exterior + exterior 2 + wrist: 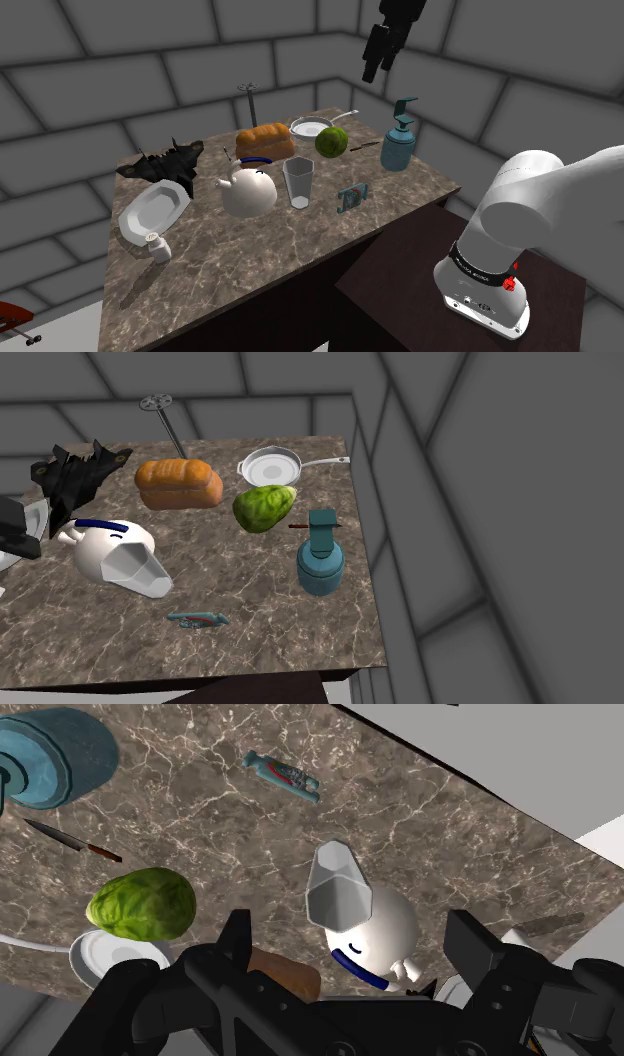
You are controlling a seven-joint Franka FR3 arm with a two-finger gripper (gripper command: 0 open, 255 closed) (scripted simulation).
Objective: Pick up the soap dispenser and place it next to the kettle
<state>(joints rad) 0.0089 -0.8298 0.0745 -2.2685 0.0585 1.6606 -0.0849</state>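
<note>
The teal soap dispenser (pixel 400 140) (pixel 320 557) stands upright near the table corner closest to the stand. In the wrist view the dispenser (pixel 55 759) lies far off to one side of the fingers. The white kettle (pixel 247 190) (pixel 105 542) with a blue handle sits mid-table. A clear glass (pixel 299 183) stands right beside it, away from its spout. My gripper (pixel 372 70) hangs high above the table's far edge, open and empty. In the wrist view the gripper (pixel 350 922) is spread wide, with the kettle (pixel 385 929) and glass (pixel 335 889) far below between the fingers.
Between dispenser and kettle lie a green lettuce (pixel 331 142), a small knife (pixel 70 841), a pan (pixel 312 127) and a loaf of bread (pixel 265 140). A teal tube (pixel 352 197) lies near the front edge. A black toy jet (pixel 165 160) and white plate (pixel 153 212) lie beyond the kettle.
</note>
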